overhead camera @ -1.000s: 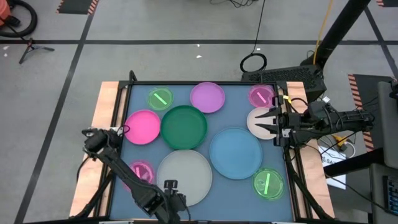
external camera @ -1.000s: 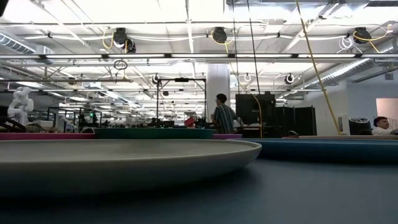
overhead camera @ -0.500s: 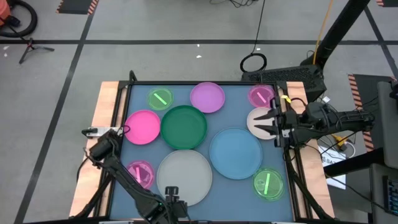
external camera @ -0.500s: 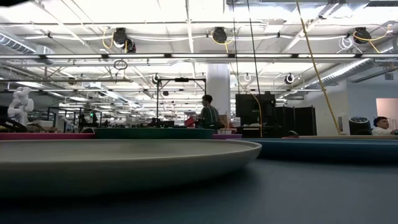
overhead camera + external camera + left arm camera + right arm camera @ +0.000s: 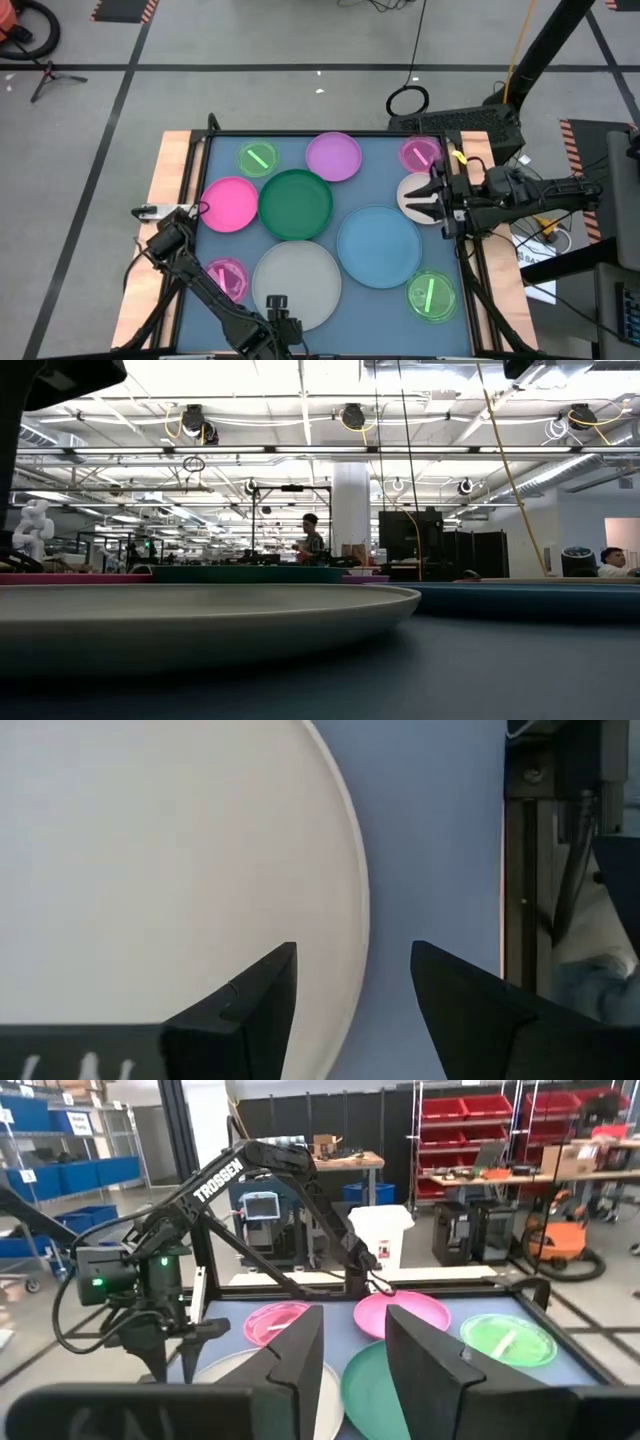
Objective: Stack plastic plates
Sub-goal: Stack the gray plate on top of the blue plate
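Ten plates lie flat on the blue table top. The large grey-white plate (image 5: 300, 275) and the large blue plate (image 5: 378, 245) are near. The green plate (image 5: 296, 204), pink plate (image 5: 230, 203), lilac plate (image 5: 333, 156) and cream plate (image 5: 408, 183) lie farther back. Small translucent plates sit toward the corners. My left gripper (image 5: 275, 303) points down, open, with its fingers on either side of the grey-white plate's near rim (image 5: 358, 910). My right gripper (image 5: 415, 197) is open and level above the cream plate, pointing toward the table's left.
Small striped plates: green (image 5: 257, 158) far left, pink (image 5: 420, 153) far right, pink (image 5: 226, 276) near left, green (image 5: 432, 295) near right. Wooden rails (image 5: 172, 175) border the table. A person (image 5: 310, 545) walks in the room beyond.
My left arm's elbow has swung toward the near edge, uncovering more of the small pink plate at near left, and part of the arm now shows at the low view's top left. Its gripper has stayed over the grey-white plate's rim. The plates have not moved.
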Tool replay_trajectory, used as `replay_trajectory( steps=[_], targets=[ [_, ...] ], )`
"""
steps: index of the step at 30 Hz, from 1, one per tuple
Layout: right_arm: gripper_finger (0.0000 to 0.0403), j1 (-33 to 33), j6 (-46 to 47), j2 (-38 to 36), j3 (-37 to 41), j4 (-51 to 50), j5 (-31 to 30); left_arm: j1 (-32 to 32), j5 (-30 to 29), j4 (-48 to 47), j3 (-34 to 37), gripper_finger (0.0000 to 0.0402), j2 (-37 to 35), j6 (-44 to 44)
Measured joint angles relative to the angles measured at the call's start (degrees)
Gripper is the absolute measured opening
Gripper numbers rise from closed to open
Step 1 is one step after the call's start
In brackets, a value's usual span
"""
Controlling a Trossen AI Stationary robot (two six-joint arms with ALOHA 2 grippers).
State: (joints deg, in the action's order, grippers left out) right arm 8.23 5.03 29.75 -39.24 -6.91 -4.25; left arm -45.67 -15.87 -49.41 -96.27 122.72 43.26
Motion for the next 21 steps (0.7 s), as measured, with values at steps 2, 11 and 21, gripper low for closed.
replay_trajectory(
  steps=[2,11,21],
  targets=[
    [0.0102,0.0,1.3,0.6,0.0,-0.2,0.0,0.0,-1.3,0.0,0.0,0.0202,0.0,0.7],
    [0.0102,0.0,4.7,5.2,0.0,-0.7,0.0,-0.1,-2.2,0.8,0.1,0.0202,0.8,0.2],
    [0.0102,0.0,7.9,7.2,0.0,-1.0,0.0,-0.7,-2.2,2.6,0.0,0.0202,2.6,1.5]
  ],
)
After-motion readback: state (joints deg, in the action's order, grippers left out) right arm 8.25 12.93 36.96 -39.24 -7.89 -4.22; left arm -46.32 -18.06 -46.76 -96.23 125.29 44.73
